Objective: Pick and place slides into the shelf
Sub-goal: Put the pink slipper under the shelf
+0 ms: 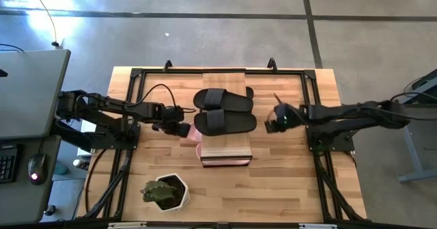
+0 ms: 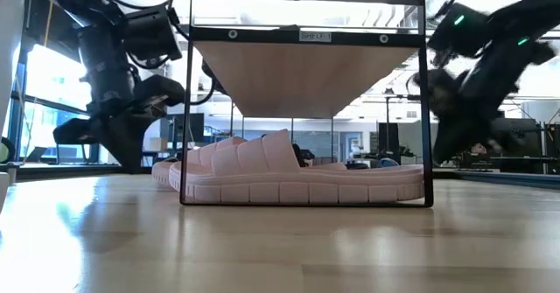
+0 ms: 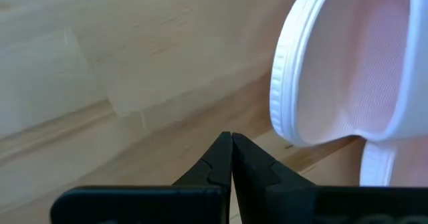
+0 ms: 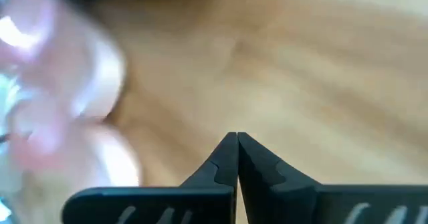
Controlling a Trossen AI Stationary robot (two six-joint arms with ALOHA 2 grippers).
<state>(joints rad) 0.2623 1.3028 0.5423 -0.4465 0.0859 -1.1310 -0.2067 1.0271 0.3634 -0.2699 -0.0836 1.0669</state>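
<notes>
The shelf (image 1: pixel 226 147) stands mid-table, a light-wood plank top on a thin black frame (image 2: pixel 186 109). Two black slides (image 1: pixel 224 111) lie side by side on its top. Pale pink slides (image 2: pixel 289 175) rest soles down under the plank. Two toe ends stick out on the left. My left gripper (image 1: pixel 183 129) is shut just left of those toe ends, with a gap between them. My right gripper (image 1: pixel 273 124) is shut and hangs right of the shelf, above the table. It holds nothing, and the pink slides (image 4: pixel 60 83) are a blur ahead of it.
A potted green plant (image 1: pixel 166 191) stands near the table's front left. Black rails (image 1: pixel 130 85) frame the tabletop around the shelf. A side desk with a mouse (image 1: pixel 35 166) lies beyond the left edge. Bare wood shows front right (image 1: pixel 293 188).
</notes>
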